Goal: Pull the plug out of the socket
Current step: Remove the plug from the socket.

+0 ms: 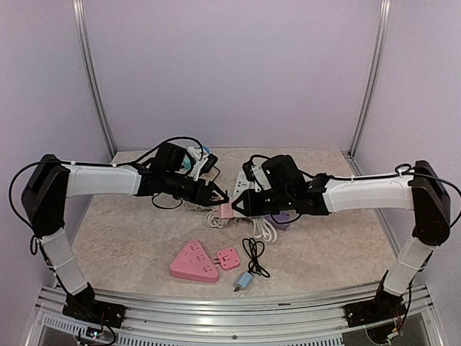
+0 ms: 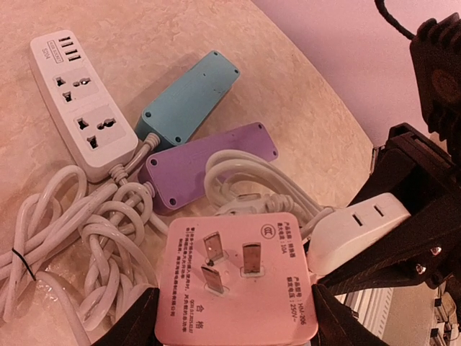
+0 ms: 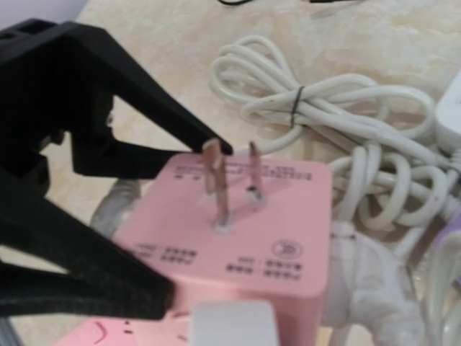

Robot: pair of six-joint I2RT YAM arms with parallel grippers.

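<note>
I'm watching the left tool [image 2: 234,317] clamped on the pink adapter block [image 2: 234,277] above the white cords [image 2: 108,223] on the bench [image 2: 144,29], with the right tool [image 2: 346,234] pinched on the white plug [image 2: 360,223] butting its side. I'm judging both light, rigid, slick plastic, so I'm favouring the plug's flat faces.

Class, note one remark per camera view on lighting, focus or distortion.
Top external view: even soft light, sharp. Left wrist view: warm cast; pink square plastic adaptor crisp. Right wrist view: white plastic plug at the bottom edge blurred, coiled white cords soft.
</note>
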